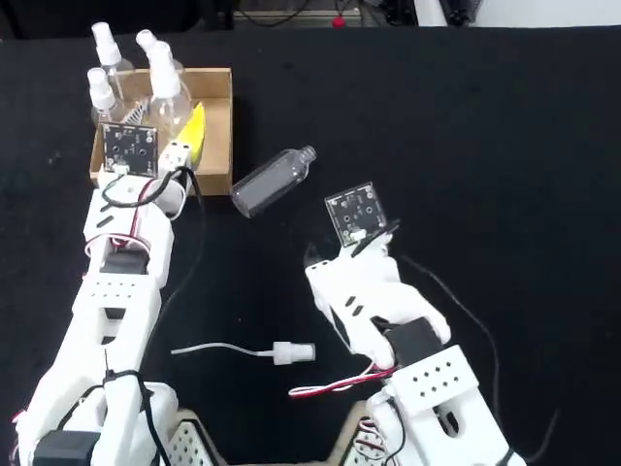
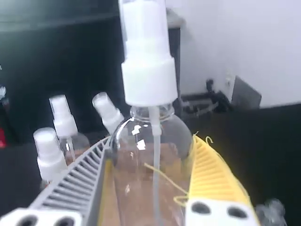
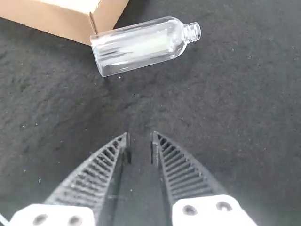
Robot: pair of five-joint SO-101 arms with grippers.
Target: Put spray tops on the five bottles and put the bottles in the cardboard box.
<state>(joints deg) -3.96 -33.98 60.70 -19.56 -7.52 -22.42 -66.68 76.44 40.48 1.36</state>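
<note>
The cardboard box (image 1: 215, 116) stands at the far left of the black table. Three capped bottles (image 1: 105, 49) (image 2: 59, 136) stand at its far side. My left gripper (image 1: 171, 131) (image 2: 151, 141) is over the box, shut on a clear spray bottle (image 1: 165, 89) (image 2: 150, 160) that is upright with its white spray top (image 2: 146, 66) on. An uncapped bottle (image 1: 274, 181) (image 3: 141, 44) lies on its side just right of the box. My right gripper (image 1: 312, 254) (image 3: 140, 137) hovers short of it, open by a narrow gap, holding nothing. A loose spray top (image 1: 293, 351) lies near the front.
The spray top's thin tube (image 1: 209, 348) trails left across the mat between the two arm bases. Red and white cables (image 1: 335, 386) hang at the right arm's base. The right half of the table is bare black mat (image 1: 505, 175).
</note>
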